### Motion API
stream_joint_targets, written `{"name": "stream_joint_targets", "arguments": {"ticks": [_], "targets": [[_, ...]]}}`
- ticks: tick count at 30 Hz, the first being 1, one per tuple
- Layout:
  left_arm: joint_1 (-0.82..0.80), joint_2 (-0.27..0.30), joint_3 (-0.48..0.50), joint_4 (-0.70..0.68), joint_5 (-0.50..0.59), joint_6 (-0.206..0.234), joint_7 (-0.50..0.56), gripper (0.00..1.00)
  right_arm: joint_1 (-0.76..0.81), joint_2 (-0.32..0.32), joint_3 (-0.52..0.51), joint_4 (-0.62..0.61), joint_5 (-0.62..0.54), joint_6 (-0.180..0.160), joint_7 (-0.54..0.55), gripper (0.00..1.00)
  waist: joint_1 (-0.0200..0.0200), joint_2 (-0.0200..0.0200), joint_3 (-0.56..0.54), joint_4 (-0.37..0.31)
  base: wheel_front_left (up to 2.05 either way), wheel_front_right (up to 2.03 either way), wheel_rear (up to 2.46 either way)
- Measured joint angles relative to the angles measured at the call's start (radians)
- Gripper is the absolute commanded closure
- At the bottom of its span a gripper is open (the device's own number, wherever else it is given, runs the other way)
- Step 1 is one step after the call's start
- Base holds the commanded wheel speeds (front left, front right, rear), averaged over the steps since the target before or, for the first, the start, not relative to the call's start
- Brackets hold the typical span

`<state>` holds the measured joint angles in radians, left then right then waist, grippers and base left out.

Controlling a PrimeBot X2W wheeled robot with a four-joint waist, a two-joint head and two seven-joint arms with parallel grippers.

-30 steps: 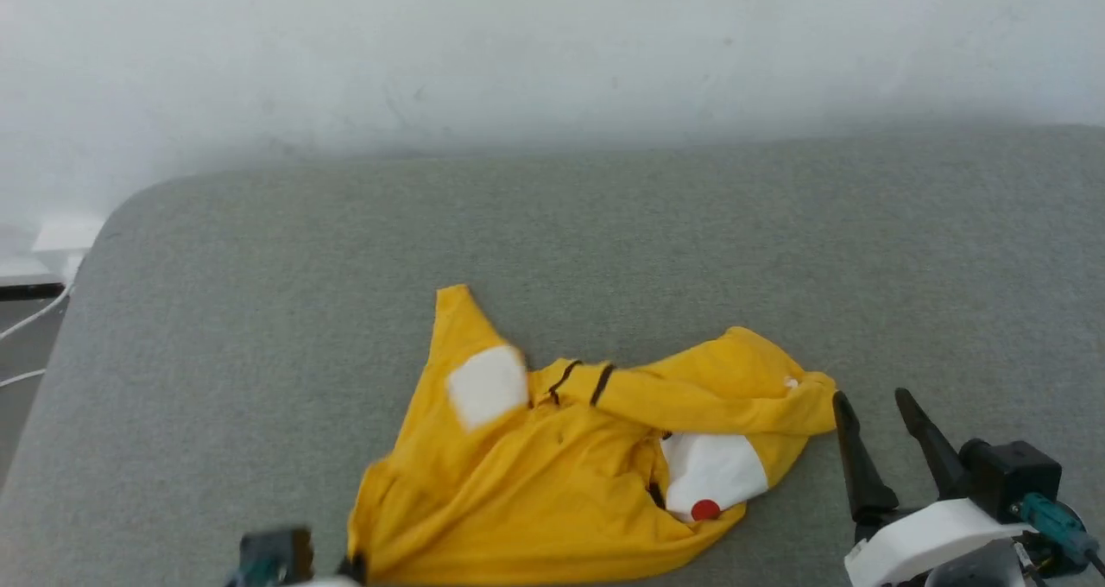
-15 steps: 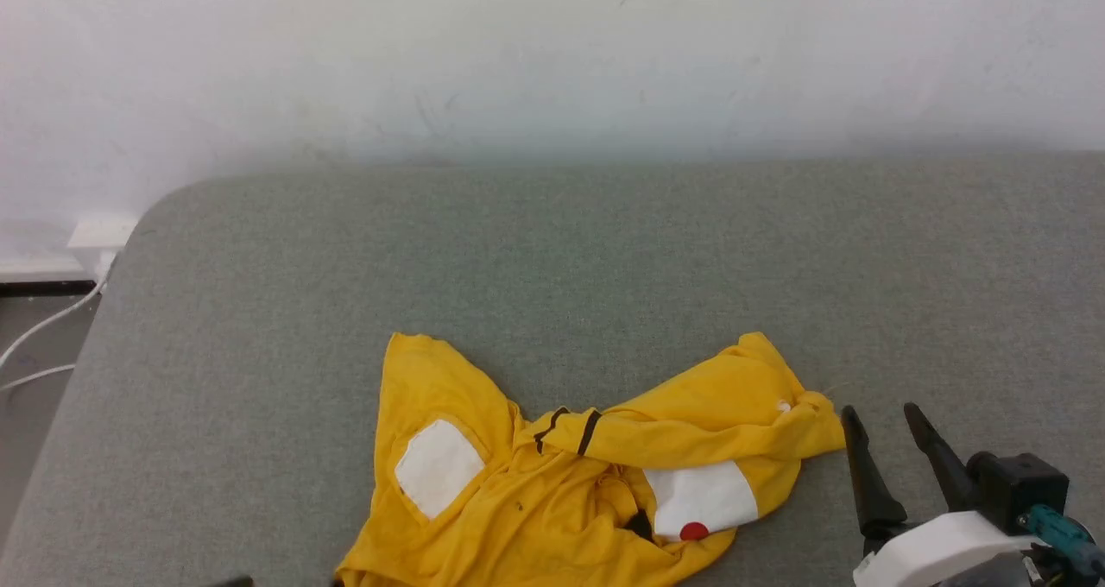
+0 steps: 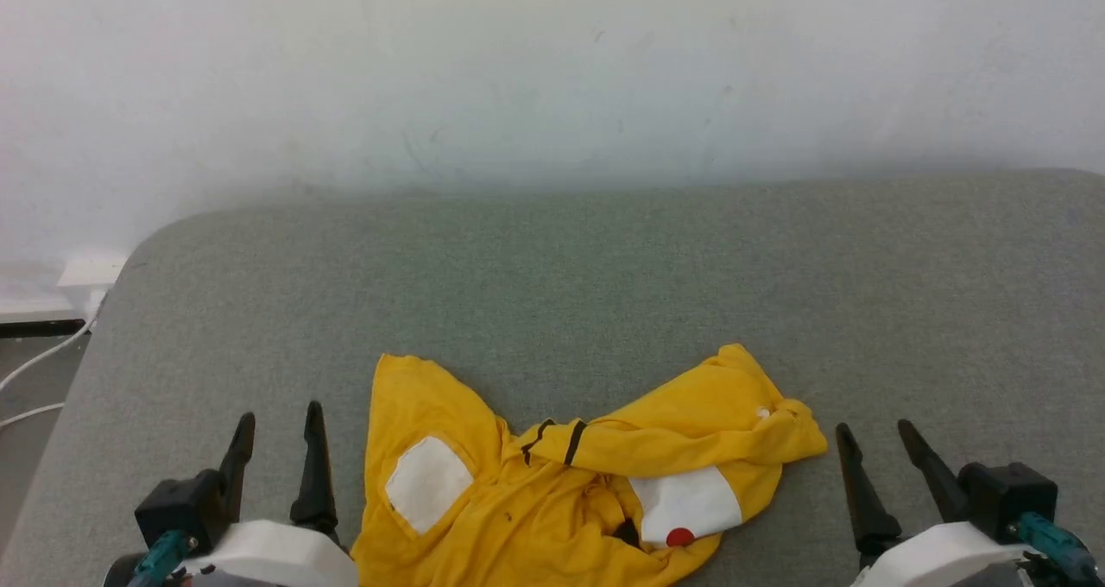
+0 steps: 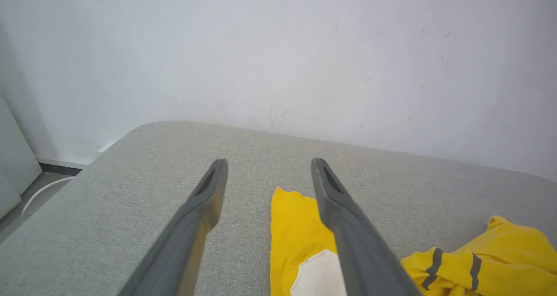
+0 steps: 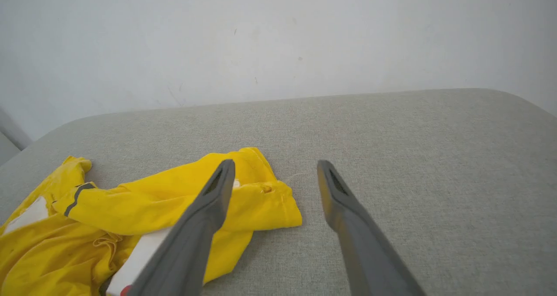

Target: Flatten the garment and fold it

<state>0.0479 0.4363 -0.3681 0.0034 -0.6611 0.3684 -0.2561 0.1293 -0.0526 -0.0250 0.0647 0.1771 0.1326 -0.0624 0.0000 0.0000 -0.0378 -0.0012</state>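
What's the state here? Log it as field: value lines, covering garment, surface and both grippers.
garment: yellow T-shirt, crumpled in a heap, unfolded
print showing: white patches, one red dot, black stripes
surface: grey fabric pad against a white wall
left gripper: open, empty, left of the garment
right gripper: open, empty, right of the garment
task status: flattening not yet done

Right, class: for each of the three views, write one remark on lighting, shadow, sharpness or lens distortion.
Head view: soft even light, no glare; the garment casts only faint shadow on the grey surface. Left wrist view: the left pincer looms large, stretched by the wide lens. Right wrist view: the right pincer looks slightly soft, the garment beyond crisp.
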Motion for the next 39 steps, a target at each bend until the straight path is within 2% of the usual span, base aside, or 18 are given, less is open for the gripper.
{"name": "stream_joint_targets", "arguments": {"ticks": [5,11,20,21,22,23,28,33,39], "targets": [[0.0,-0.053,0.065,-0.008,0.11,-0.042,0.0,0.0,-0.013,0.0,0.061,0.035,-0.021,0.0,0.055,0.0,0.0001,0.0,0.005,-0.001,0.0,0.0,0.0],[0.015,-0.102,0.106,0.001,0.172,-0.078,-0.001,0.0,-0.126,-0.01,0.211,0.146,-0.069,0.0,0.211,0.0,0.0,0.0,0.018,0.028,0.0,0.0,0.0],[0.009,-0.167,0.128,0.04,0.224,-0.128,-0.001,0.0,-0.311,-0.152,0.4,0.287,-0.044,0.0,0.391,0.0,0.0001,0.0,0.059,0.08,0.0,0.0,0.0],[0.008,-0.173,0.13,0.044,0.227,-0.132,-0.001,0.0,-0.324,-0.161,0.41,0.301,-0.032,0.0,0.405,0.54,0.0001,0.0,0.064,0.082,0.0,0.0,0.0],[0.006,-0.18,0.133,0.047,0.232,-0.139,-0.001,0.0,-0.336,-0.168,0.414,0.309,-0.018,0.0,0.41,0.67,0.0001,0.0,0.069,0.085,0.0,0.0,0.0],[0.005,-0.185,0.135,0.05,0.234,-0.145,-0.001,0.0,-0.348,-0.173,0.412,0.314,-0.012,0.0,0.408,1.0,0.0001,0.0,0.074,0.086,0.0,0.0,0.0],[-0.02,-0.208,0.158,0.064,0.257,-0.181,-0.001,0.0,-0.444,-0.194,0.368,0.327,-0.004,0.0,0.384,1.0,0.0002,0.0,0.098,0.092,0.0,0.0,0.0],[-0.062,-0.241,0.166,0.066,0.291,-0.212,-0.001,0.0,-0.616,-0.223,0.329,0.36,-0.024,0.0,0.362,1.0,0.0002,0.0,0.136,0.098,0.0,0.0,0.0],[-0.139,-0.291,0.162,0.07,0.329,-0.252,-0.001,0.0,-0.857,-0.267,0.285,0.489,-0.03,0.0,0.301,1.0,0.0003,0.0,0.199,0.122,0.0,0.0,0.0]]}}
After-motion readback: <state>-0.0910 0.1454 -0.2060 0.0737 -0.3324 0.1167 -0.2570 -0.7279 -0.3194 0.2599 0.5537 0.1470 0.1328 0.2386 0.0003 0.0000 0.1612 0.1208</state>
